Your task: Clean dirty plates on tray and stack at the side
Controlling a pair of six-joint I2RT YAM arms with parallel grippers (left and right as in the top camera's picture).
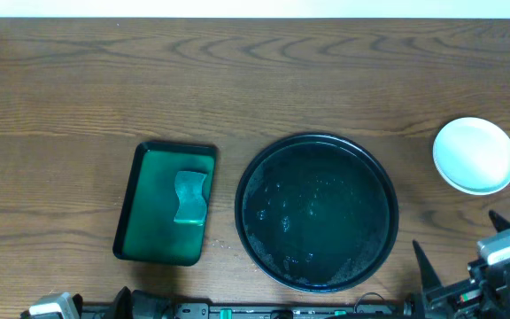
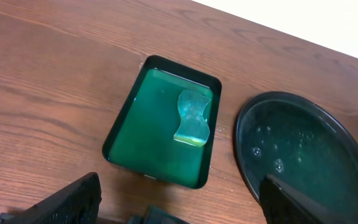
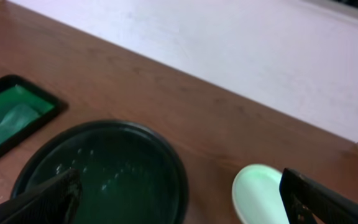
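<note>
A round black tray [image 1: 316,213] sits in the middle of the table, wet with droplets and holding no plates. It also shows in the left wrist view [image 2: 303,149] and the right wrist view [image 3: 104,171]. A white plate [image 1: 475,155] rests on the table at the right, also in the right wrist view [image 3: 263,193]. A green sponge [image 1: 189,197] lies in a rectangular black tub of green water [image 1: 129,213], also in the left wrist view [image 2: 192,116]. My left gripper [image 2: 179,202] is open and empty near the front edge. My right gripper [image 3: 179,202] is open and empty at the front right.
The wooden table reaches back to a white wall [image 3: 229,43]. The arm bases [image 1: 237,312] line the front edge.
</note>
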